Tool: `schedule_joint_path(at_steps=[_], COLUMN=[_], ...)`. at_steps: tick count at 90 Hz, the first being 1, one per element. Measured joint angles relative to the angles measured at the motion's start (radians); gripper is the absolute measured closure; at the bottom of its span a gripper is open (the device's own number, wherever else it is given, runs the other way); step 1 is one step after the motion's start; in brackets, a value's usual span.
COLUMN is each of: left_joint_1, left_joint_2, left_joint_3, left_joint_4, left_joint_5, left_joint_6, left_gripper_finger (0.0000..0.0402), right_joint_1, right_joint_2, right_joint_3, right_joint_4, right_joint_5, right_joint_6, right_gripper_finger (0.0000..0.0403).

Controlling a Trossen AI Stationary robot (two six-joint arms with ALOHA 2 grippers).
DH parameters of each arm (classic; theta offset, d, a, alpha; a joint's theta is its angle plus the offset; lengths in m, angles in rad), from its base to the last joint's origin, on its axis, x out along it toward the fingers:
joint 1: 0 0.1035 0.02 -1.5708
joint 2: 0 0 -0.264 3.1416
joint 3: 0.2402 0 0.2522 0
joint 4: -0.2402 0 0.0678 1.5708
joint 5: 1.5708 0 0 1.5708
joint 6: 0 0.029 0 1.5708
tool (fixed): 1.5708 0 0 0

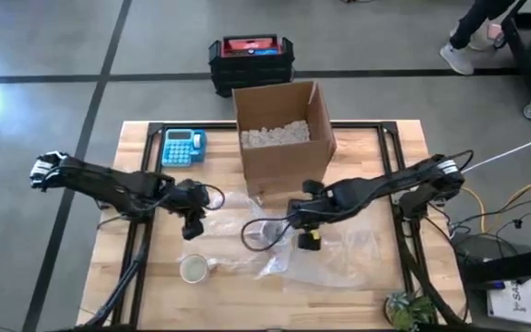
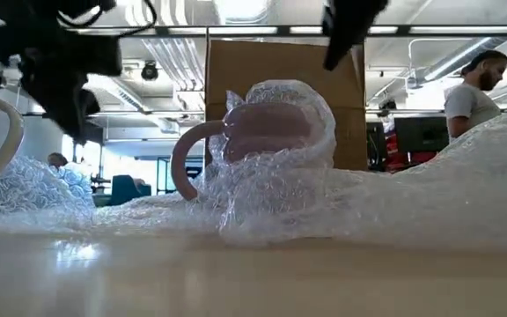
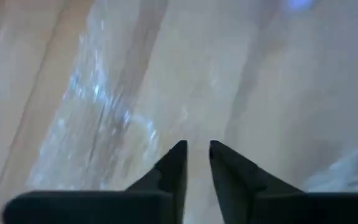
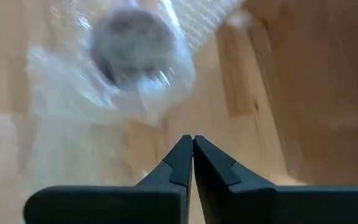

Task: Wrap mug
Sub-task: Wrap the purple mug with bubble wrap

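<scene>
A pinkish mug (image 1: 264, 232) stands upright on a sheet of clear bubble wrap (image 1: 330, 258) in the middle of the table. Part of the wrap is drawn up over the mug's top and sides (image 2: 275, 132), and its handle (image 2: 187, 163) sticks out bare. My right gripper (image 1: 308, 242) hangs shut above the wrap, just right of the mug (image 4: 129, 43). My left gripper (image 1: 192, 231) hovers to the mug's left over the wrap's edge (image 3: 104, 118), its fingers a little open with nothing between them.
A second, white mug (image 1: 194, 268) stands near the front left. An open cardboard box (image 1: 279, 134) with packing filler stands behind the mug, and a blue calculator (image 1: 182, 146) lies at the far left. A small plant (image 1: 408, 309) stands at the front right corner. A person (image 2: 469, 88) is behind the table.
</scene>
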Motion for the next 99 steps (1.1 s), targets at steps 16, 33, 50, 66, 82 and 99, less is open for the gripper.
schedule_joint_path(at_steps=[16, 33, 50, 66, 82, 99], left_joint_1=[-0.001, 0.0, -0.004, -0.005, -0.004, -0.002], left_joint_2=[0.123, 0.279, 0.387, 0.373, 0.226, 0.121], left_joint_3=[-0.045, -0.077, -0.063, -0.002, 0.093, 0.143], left_joint_4=[-0.018, 0.025, 0.136, 0.116, 0.115, 0.256], left_joint_5=[0.054, 0.074, 0.109, 0.087, -0.009, -0.034], left_joint_6=[0.038, -0.003, 0.027, 0.042, 0.068, 0.113], left_gripper_finger=[0.0223, 0.0197, 0.0297, 0.0389, 0.0399, 0.04], right_joint_1=[0.008, 0.011, 0.011, 0.014, 0.014, 0.013], right_joint_2=[-0.061, -0.077, -0.059, -0.056, -0.051, -0.051], right_joint_3=[-0.207, -0.342, -0.405, -0.443, -0.469, -0.469], right_joint_4=[0.114, 0.302, 0.477, 0.526, 0.623, 0.727], right_joint_5=[-0.002, -0.004, -0.004, -0.004, -0.004, -0.002], right_joint_6=[0.082, 0.104, 0.079, 0.093, 0.106, 0.079], right_gripper_finger=[0.0403, 0.0403, 0.0403, 0.0403, 0.0403, 0.0403])
